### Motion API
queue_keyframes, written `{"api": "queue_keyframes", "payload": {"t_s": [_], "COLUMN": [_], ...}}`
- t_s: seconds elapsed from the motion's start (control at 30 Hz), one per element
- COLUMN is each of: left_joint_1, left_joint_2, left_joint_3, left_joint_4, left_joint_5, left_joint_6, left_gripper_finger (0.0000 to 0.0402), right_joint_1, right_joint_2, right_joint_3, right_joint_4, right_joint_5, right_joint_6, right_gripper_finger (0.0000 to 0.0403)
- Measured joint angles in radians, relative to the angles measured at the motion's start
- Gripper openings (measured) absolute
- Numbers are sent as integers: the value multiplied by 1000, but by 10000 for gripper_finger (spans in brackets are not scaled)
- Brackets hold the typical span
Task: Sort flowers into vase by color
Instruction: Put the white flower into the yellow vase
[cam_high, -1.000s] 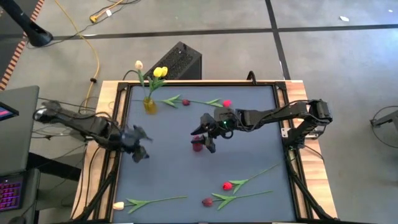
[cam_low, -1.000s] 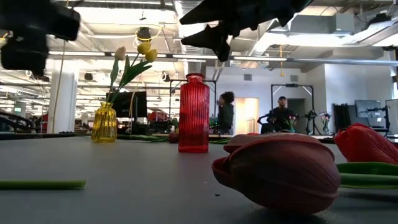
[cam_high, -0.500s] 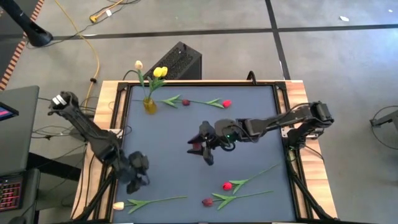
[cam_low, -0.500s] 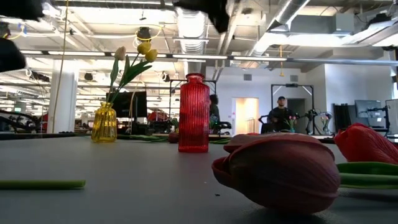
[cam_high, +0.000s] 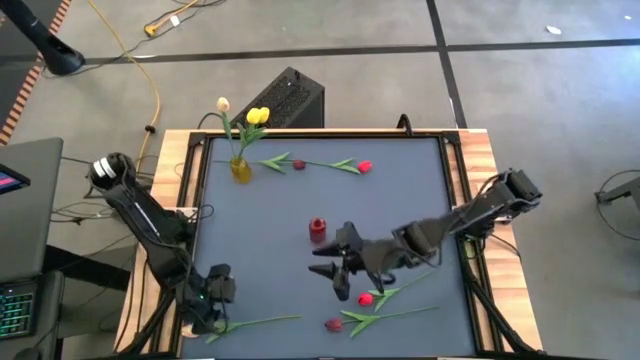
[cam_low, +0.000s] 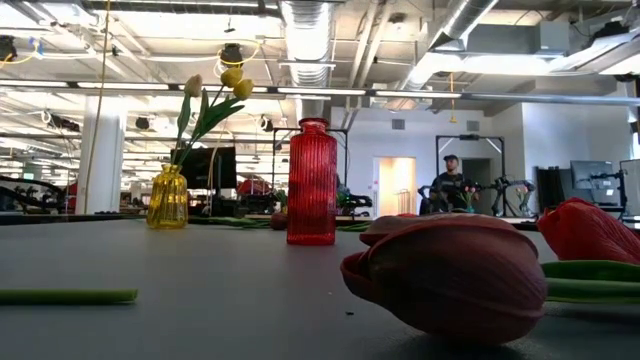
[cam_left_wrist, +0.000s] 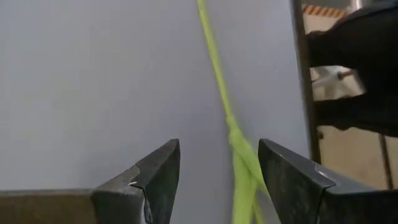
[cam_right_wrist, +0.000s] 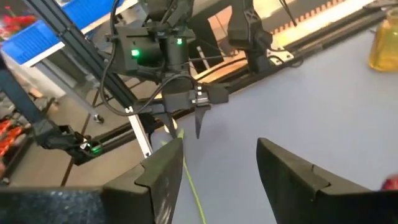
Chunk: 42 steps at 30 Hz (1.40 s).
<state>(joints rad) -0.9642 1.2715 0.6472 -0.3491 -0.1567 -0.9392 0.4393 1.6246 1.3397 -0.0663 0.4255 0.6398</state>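
Left end effector (cam_high: 207, 312) low over the counter's (cam_high: 260, 210) near-left corner, fingers spread wide, holding nothing. In the left wrist view, green stem (cam_left_wrist: 214, 59) of the cream-white tulip (cam_high: 235, 324) runs between the two fingers (cam_left_wrist: 155, 171); contact w/ either finger can't be told. Flower lies flat along the near edge; head mostly hidden under the end effector in the high view.

Right end effector (cam_high: 333, 275) over the near-centre of the counter, fingers wide apart, empty. Sits just beside the red tulip (cam_high: 385, 293) and near the maroon tulip (cam_high: 370, 320), both lying flat by the near edge, right of centre, stems pointing toward the right edge. Right wrist view looks across the counter to the left arm.

Red vase (cam_high: 318, 229) upright approx. mid-counter, no flowers in it, clear of both arms. Yellow vase (cam_high: 240, 168) upright at the far-left corner w/ two yellow tulips (cam_high: 257, 116) and one cream tulip (cam_high: 223, 104) standing in it.

Two more flowers flat along the far edge: a maroon-headed one (cam_high: 297, 164) just beside the yellow vase, a red-headed one (cam_high: 364, 166) farther right, stems end to end.

Low view: maroon tulip head (cam_low: 450, 275) large in the foreground, red head (cam_low: 590, 230) behind it; a person (cam_low: 452, 180) in the room beyond.
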Motion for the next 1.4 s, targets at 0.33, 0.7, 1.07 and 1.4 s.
{"api": "queue_keyframes", "payload": {"t_s": [0.33,0.7,1.07,1.4], "left_joint_1": [36,87,76,120], "left_joint_2": [286,566,696,705], "left_joint_3": [256,503,582,683], "left_joint_4": [-162,-272,-404,-484], "left_joint_5": [-4,65,86,144], "left_joint_6": [63,-31,-105,-168], "left_gripper_finger": [206,206,133,7], "right_joint_1": [59,59,96,185], "right_joint_2": [0,0,0,0], "right_joint_3": [0,0,0,0], "right_joint_4": [-133,-325,-475,-652], "right_joint_5": [48,-138,-201,-199], "right_joint_6": [70,-9,-122,-155], "right_gripper_finger": [230,230,230,230]}}
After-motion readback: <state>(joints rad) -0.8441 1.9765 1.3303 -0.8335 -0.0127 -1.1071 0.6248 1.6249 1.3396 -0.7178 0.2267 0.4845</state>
